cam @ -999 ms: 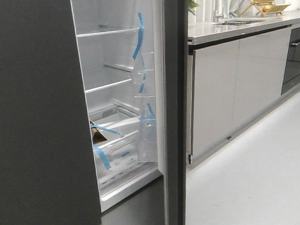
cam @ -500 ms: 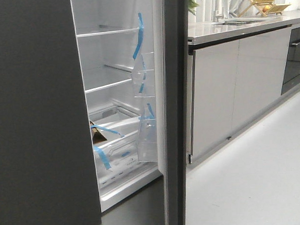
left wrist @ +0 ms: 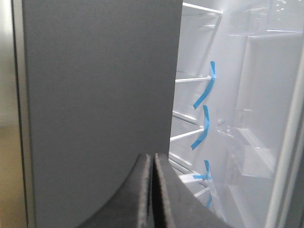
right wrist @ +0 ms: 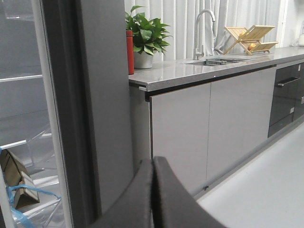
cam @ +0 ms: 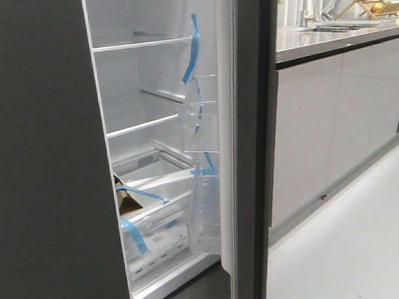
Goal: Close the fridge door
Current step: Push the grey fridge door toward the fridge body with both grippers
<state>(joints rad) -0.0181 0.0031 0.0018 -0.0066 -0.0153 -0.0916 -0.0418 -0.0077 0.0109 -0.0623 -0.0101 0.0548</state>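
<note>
The fridge door [cam: 255,147] stands open, edge-on, its long axis vertical. From the right fingers [right wrist: 153,190] it lies at about ten o'clock, near; that arm looks nearer. Both the right and the left fingers [left wrist: 151,190] are pressed together, holding nothing.
</note>
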